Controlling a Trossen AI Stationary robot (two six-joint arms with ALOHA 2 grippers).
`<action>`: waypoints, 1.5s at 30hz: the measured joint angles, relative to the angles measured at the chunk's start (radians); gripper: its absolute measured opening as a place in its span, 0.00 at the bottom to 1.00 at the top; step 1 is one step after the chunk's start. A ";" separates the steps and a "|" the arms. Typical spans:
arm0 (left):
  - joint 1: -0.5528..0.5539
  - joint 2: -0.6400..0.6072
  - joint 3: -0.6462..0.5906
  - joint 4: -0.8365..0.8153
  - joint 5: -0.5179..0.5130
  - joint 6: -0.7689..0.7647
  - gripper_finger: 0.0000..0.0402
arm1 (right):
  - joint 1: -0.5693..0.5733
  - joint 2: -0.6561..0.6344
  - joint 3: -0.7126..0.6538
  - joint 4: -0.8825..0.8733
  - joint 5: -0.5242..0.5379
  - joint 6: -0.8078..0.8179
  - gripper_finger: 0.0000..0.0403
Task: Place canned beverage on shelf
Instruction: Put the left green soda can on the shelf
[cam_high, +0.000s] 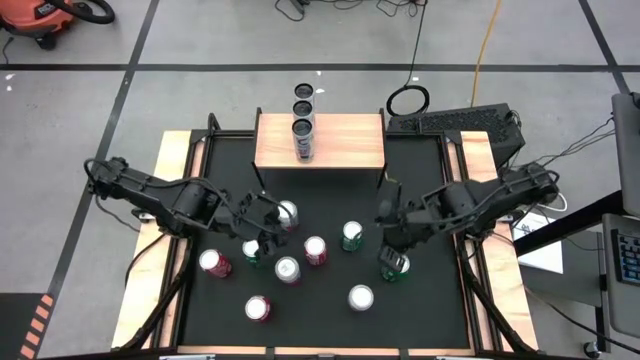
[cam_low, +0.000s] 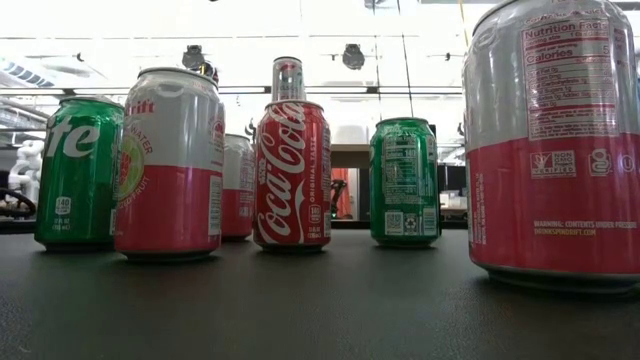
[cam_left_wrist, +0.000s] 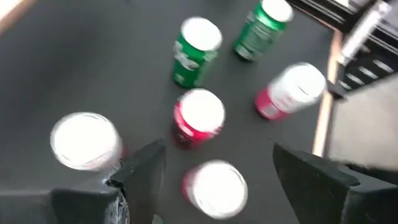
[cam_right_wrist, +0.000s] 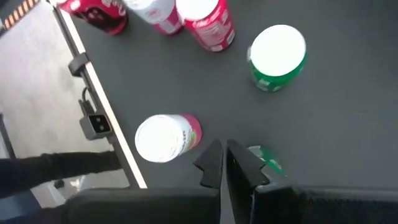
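Three slim cans (cam_high: 303, 112) line wooden shelf (cam_high: 345, 142) | left gripper (cam_high: 272, 226) open among cans | right gripper (cam_high: 390, 243) shut, over green can (cam_high: 394, 266)

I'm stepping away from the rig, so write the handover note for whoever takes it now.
Left pincer: open, holding nothing, over the cans on the left of the mat.
Right pincer: shut, empty, above a green can on the right.
Shelf: at the far edge of the table, three cans already on it in a row.
Done: those three are placed.
Left: about nine cans stand upright on the black mat, red, pink and green ones. Probably next: the left pincer takes one near it.
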 joint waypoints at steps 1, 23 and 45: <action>-0.001 -0.002 0.000 -0.005 0.020 0.016 0.74 | 0.009 0.010 0.000 0.004 0.003 0.004 0.00; -0.110 -0.014 -0.047 -0.130 0.193 0.022 0.74 | 0.035 0.062 0.000 0.125 0.006 -0.078 0.00; -0.225 0.011 -0.047 -0.017 -0.061 -0.022 0.74 | 0.035 0.062 0.000 0.216 0.054 -0.107 0.00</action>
